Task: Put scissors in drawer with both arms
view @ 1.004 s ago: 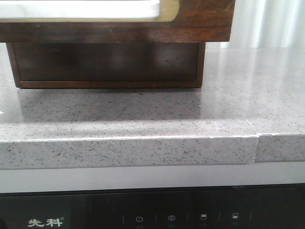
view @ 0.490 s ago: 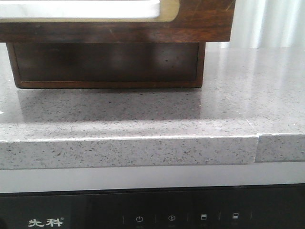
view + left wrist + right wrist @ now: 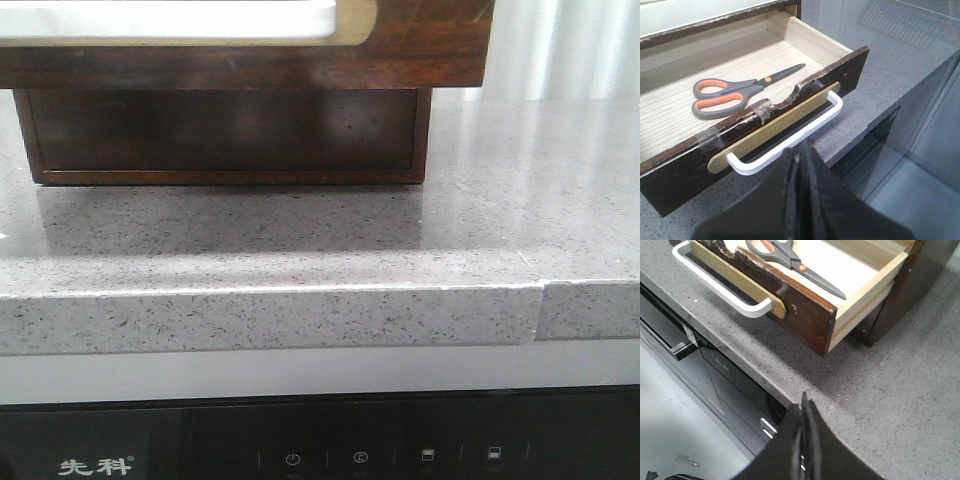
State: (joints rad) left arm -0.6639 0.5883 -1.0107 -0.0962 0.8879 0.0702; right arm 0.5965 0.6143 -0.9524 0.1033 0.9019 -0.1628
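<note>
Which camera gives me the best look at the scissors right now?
The left wrist view: the scissors lie whole and flat on the floor of the open drawer. The right wrist view cuts off most of their handles at the picture's edge. The front view shows none of them.

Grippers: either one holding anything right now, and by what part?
Nothing held. Left gripper and right gripper are both shut and empty. The scissors lie loose in the open drawer.

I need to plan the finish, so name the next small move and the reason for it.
Probably push the drawer shut with the left pincer. The scissors already lie flat inside the open drawer, both pincers look closed and empty, and the left one sits just in front of the white handle.
</note>
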